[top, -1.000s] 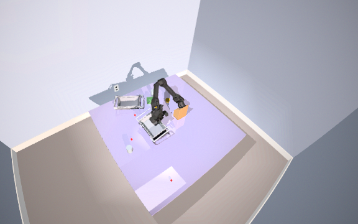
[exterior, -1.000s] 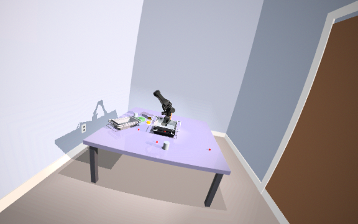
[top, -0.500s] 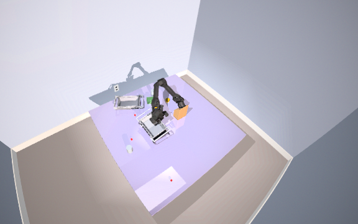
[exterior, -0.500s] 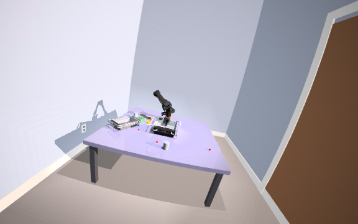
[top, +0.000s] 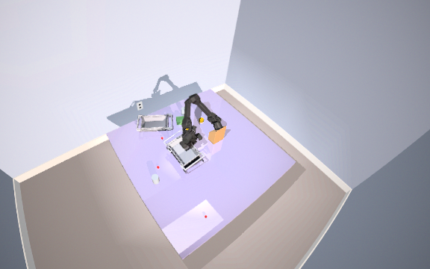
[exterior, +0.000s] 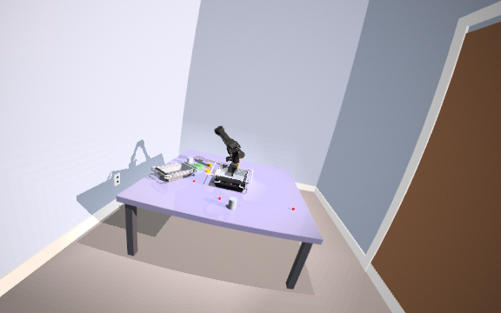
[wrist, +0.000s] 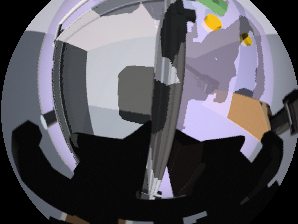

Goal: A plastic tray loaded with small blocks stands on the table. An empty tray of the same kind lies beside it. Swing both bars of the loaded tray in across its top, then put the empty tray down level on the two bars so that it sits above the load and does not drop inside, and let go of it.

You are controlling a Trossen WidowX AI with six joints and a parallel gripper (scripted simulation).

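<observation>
1. At the far left of the lilac surface [top: 237, 175], close to the white wall, sits the loaded tray [top: 154, 122], a clear tray with pale blocks inside. Whether its wire bars lie across its top or hang out over its ends cannot be made out.
2. To the right of the loaded tray, near but not touching it, is the empty tray [top: 186, 153], with a grey floor and one dark end. It is turned at an angle to the loaded tray. Whether it rests on the surface or is lifted slightly cannot be told.
3. The gripper [top: 187, 142] is over the empty tray's end nearest the loaded tray. Its fingers are almost fully closed, pinching the thin wall of the empty tray; the wrist view shows that wall [wrist: 166, 96] running upright between the dark fingers.
4. In front of the empty tray, nearer the viewer in the exterior view, stands a small pale cylinder [top: 155, 179].
5. Right of the empty tray stands an orange block [top: 217, 134], just beside the black arm [top: 204, 108].
6. Small green [top: 179, 120] and yellow [top: 201, 119] pieces lie between the loaded tray and the arm.
</observation>
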